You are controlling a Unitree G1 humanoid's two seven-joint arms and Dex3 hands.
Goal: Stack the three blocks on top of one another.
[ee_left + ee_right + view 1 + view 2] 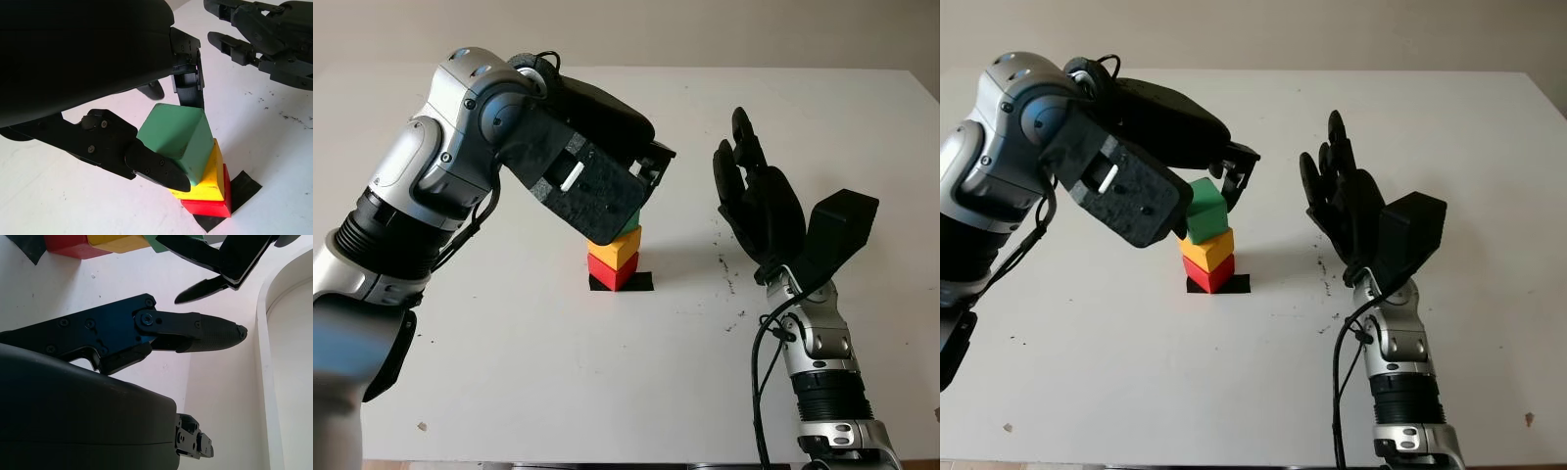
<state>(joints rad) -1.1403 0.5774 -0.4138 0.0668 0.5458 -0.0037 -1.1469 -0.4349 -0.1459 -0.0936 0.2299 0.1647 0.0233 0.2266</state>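
Observation:
A red block point(1209, 274) sits on a black tape square point(1236, 285) in the middle of the white table. A yellow block point(1206, 250) lies on the red one. On top is a green block point(1205, 211), tilted and turned out of line with the two below. My left hand point(190, 143) reaches in from the left and is opening around the green block, with the thumb point(156, 169) against its lower near edge and another finger point(188, 90) at its far top corner. My right hand point(1342, 196) is open and raised to the right of the stack, apart from it.
The white table point(509, 372) extends all round the stack. Small black specks point(729, 279) mark the surface between the stack and my right arm. The left forearm point(460, 186) hangs over the table left of the stack.

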